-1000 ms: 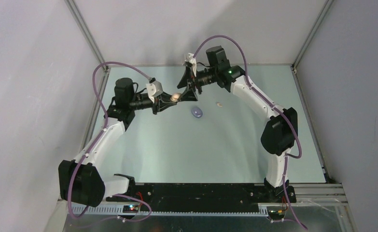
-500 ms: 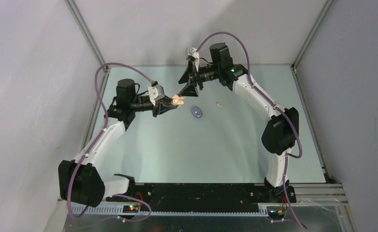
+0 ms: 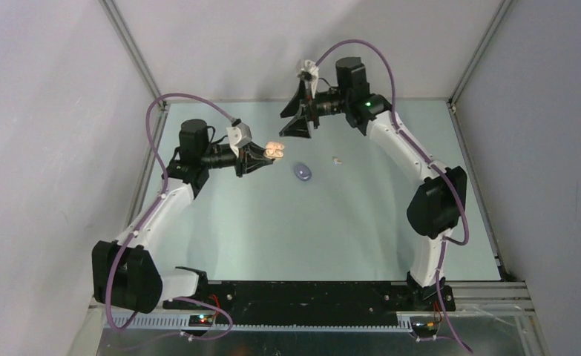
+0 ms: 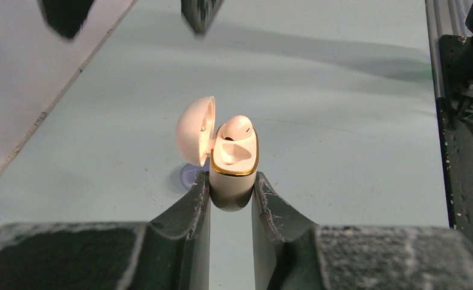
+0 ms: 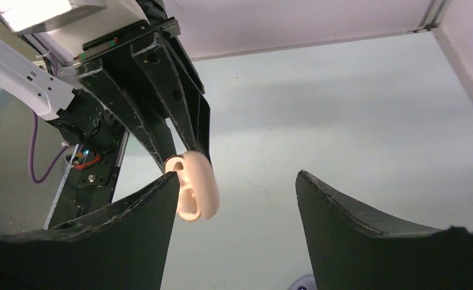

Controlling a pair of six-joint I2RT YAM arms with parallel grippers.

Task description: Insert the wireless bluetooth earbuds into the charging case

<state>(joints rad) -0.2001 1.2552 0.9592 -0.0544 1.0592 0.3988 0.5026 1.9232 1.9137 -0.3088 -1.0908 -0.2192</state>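
Left gripper (image 4: 231, 184) pinched the open cream charging case (image 4: 234, 166); right gripper (image 5: 236, 176) gaped empty; tipping could spill the 1 earbud (image 4: 237, 128) poking up.

The case (image 4: 234, 175) is smooth, shiny cream plastic, with a bright gold rim like metal around its open top. The bud (image 4: 238, 127) in it is the same shiny cream plastic. The left fingers (image 4: 185, 211) are black and dull, with a rough, grainy skin and scuffed pale edges. The right fingers (image 5: 366, 229) are the same dull black, rough along the edges. The tabletop (image 4: 342, 90) is smooth and pale green, with a soft shine. The arms (image 3: 402, 152) have shiny white plastic shells, and the cables (image 3: 187, 95) look like purple rubber.
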